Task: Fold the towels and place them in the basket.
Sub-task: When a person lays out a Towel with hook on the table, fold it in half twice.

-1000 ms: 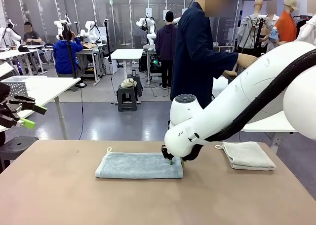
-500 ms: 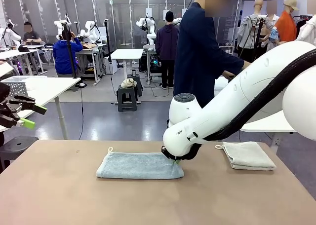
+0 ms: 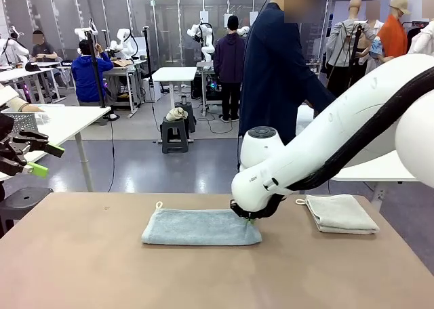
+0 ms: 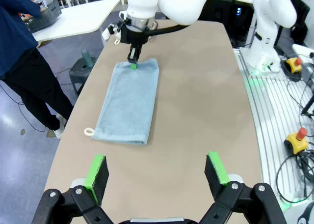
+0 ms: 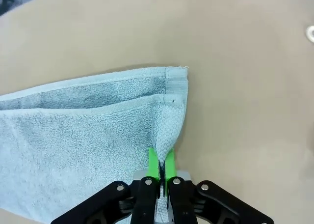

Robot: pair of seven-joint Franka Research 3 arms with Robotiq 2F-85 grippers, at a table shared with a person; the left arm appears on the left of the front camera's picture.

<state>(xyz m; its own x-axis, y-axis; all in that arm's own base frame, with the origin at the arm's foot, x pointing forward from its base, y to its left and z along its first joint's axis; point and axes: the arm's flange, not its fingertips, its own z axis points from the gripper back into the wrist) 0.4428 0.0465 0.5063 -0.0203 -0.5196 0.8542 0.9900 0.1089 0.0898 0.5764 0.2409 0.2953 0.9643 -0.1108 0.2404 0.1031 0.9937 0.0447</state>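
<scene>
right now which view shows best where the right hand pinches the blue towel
The right wrist view: the right hand is shut on the blue towel at its end edge. The front view half hides the pinch; the left wrist view shows it small and far.

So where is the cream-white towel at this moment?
In the front view the cream-white towel lies folded on the table's right side, apart from the grey-blue towel and just beyond the right arm.
</scene>
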